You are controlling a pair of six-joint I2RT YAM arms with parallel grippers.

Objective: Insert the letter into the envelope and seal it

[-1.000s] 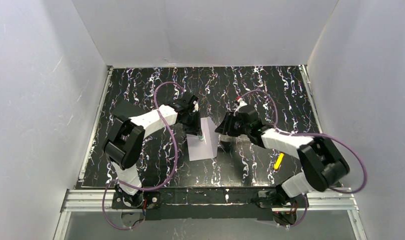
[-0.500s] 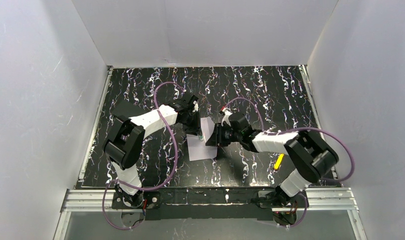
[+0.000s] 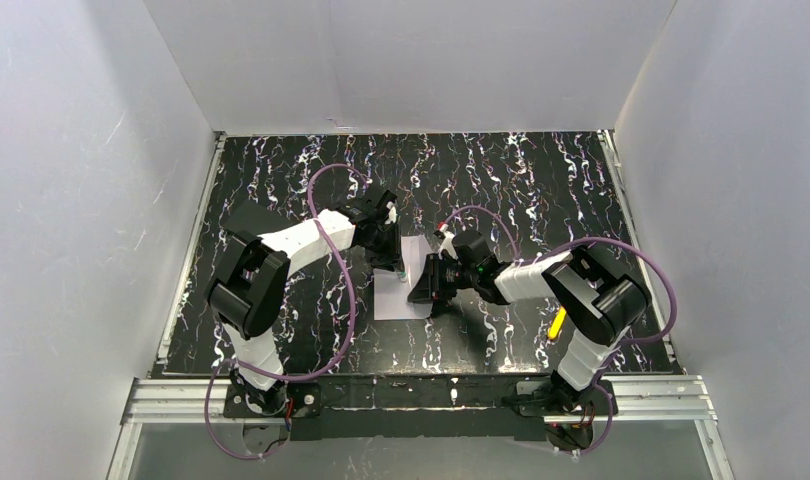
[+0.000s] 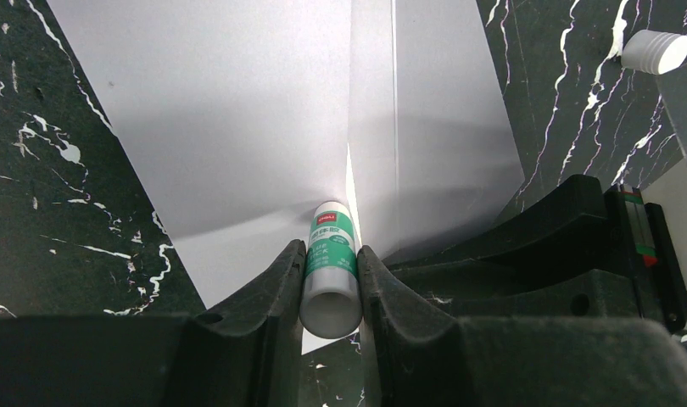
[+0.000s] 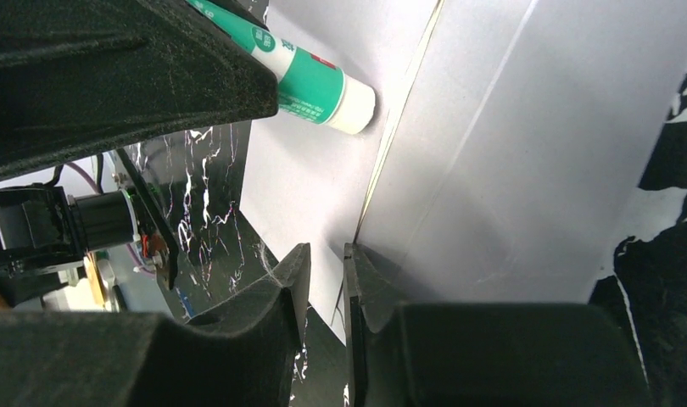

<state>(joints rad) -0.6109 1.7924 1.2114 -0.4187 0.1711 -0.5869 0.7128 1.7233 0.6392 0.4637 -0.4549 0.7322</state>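
The pale lavender envelope (image 3: 393, 300) lies flat on the black marbled table (image 3: 281, 180), near its middle and between the two arms. The left gripper (image 4: 330, 254) reaches in from the far left and is clamped on a green-and-white glue stick (image 4: 332, 242). The stick points down, and its tip touches the envelope paper just beside the fold of the flap. The right gripper (image 5: 325, 252) comes in low from the right at the envelope's right edge. Its jaws stand only narrowly apart, with the edge of the raised flap running down between them. I cannot tell whether they actually pinch the paper. In the right wrist view a thin tan sliver (image 5: 410, 85) runs along the fold line, just right of the glue stick's tip. A white ribbed cap (image 4: 654, 51) sits on the table apart from the envelope. A small yellow object (image 3: 558, 322) lies on the table on the right, just beside the right arm.
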